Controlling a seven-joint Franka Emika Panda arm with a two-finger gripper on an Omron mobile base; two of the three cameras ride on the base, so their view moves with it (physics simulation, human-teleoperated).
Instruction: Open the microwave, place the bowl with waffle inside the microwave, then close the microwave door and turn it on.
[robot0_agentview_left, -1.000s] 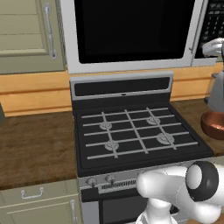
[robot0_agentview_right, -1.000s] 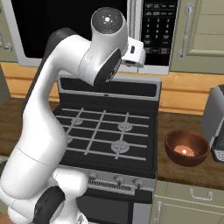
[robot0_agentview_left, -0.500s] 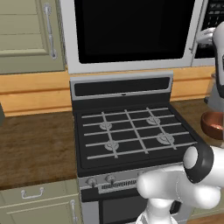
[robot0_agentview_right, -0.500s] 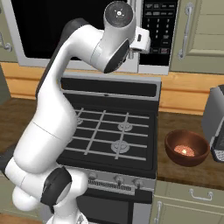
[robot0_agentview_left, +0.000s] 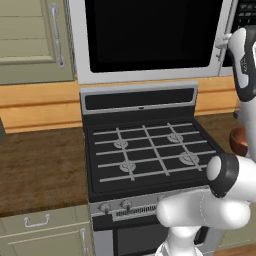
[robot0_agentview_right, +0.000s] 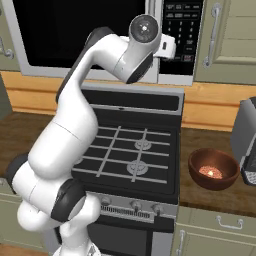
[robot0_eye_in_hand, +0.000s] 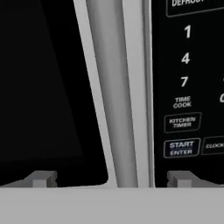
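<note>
The microwave (robot0_agentview_right: 85, 35) hangs above the stove with the microwave door (robot0_agentview_left: 150, 35) closed. The door's vertical silver bar handle (robot0_eye_in_hand: 114, 87) runs up the middle of the hand view, between the black window and the dark keypad (robot0_eye_in_hand: 188, 87). My gripper (robot0_eye_in_hand: 111, 180) is open, one fingertip (robot0_eye_in_hand: 41, 178) on each side of the handle's lower part, and holds nothing. The white hand (robot0_agentview_right: 167, 47) sits close in front of the microwave, by the keypad. The reddish-brown bowl (robot0_agentview_right: 212, 167) with the waffle (robot0_agentview_right: 210, 173) rests on the counter right of the stove.
A black gas stove (robot0_agentview_right: 132, 150) with grates lies below the microwave. Wooden counter (robot0_agentview_left: 40, 165) flanks it on both sides. Beige cabinets (robot0_agentview_left: 30, 40) hang beside the microwave. A silver appliance (robot0_agentview_right: 247, 142) stands at the right edge, next to the bowl.
The arm has swung right and up, bringing the hand closer to the microwave's handle and keypad. The jaws have stayed open. The bowl has not moved.
</note>
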